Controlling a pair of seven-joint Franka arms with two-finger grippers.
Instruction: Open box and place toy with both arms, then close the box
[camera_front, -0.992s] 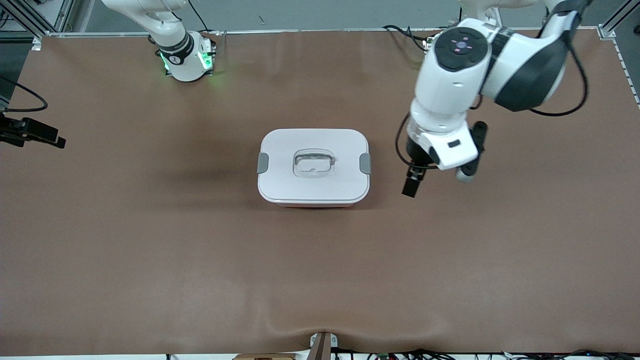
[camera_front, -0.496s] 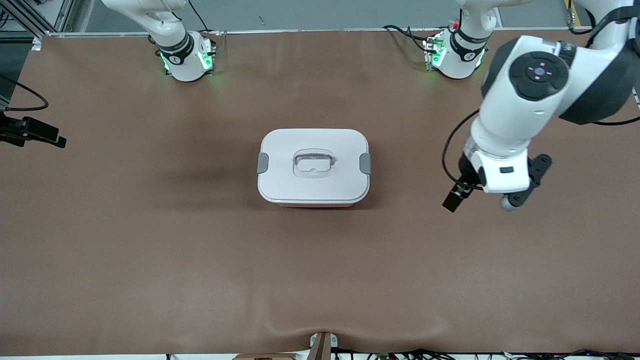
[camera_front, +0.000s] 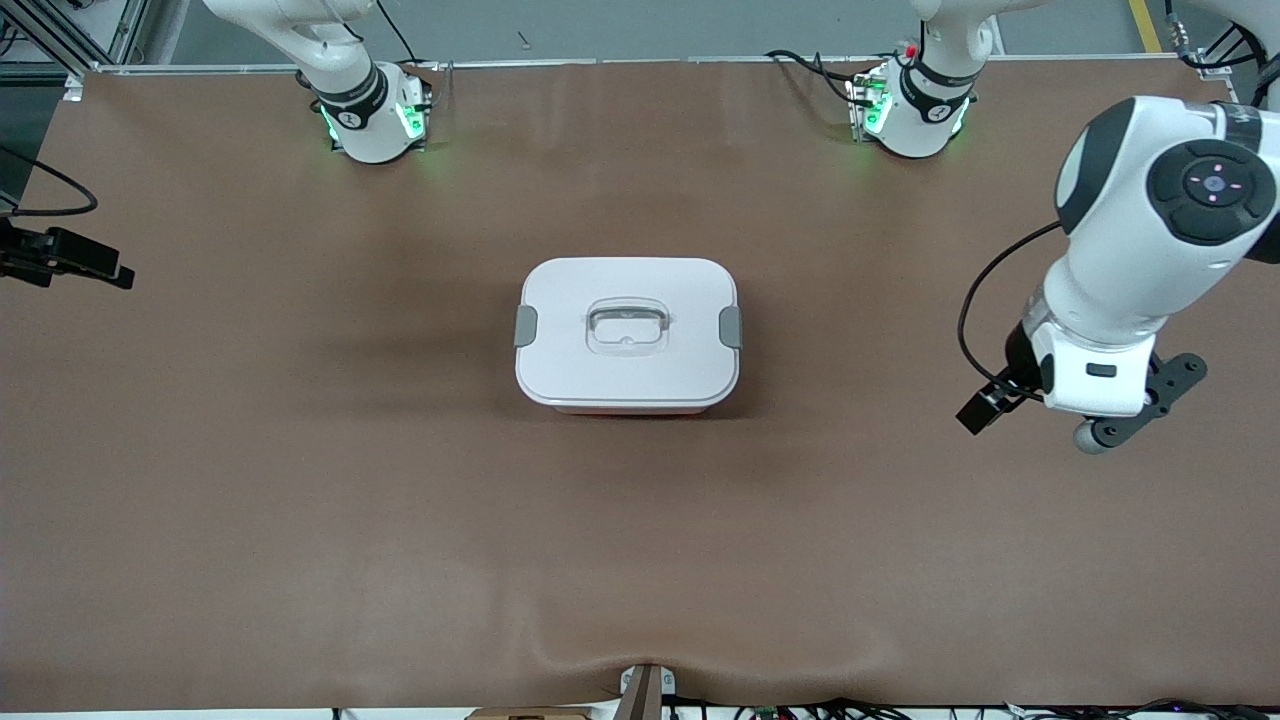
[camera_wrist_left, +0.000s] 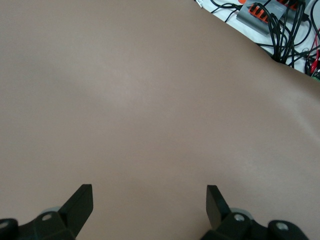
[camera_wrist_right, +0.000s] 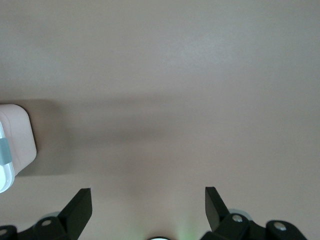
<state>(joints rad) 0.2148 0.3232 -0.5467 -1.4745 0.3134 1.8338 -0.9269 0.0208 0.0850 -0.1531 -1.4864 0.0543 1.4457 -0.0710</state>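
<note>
At table centre the lidded white box (camera_front: 627, 335) sits closed, no toy visible; left gripper (camera_wrist_left: 149, 202) over the left arm's end and right gripper (camera_wrist_right: 148, 202) near the right arm's edge both gape empty, so either should stay clear of the lid.

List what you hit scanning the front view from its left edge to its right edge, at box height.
Right gripper at the table's edge → box with lid on, grey clips either end → left gripper, open over bare table.

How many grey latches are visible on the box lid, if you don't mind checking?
2 latches: one on the box's edge toward the right arm's end, one toward the left arm's end. Others could be hidden.
</note>
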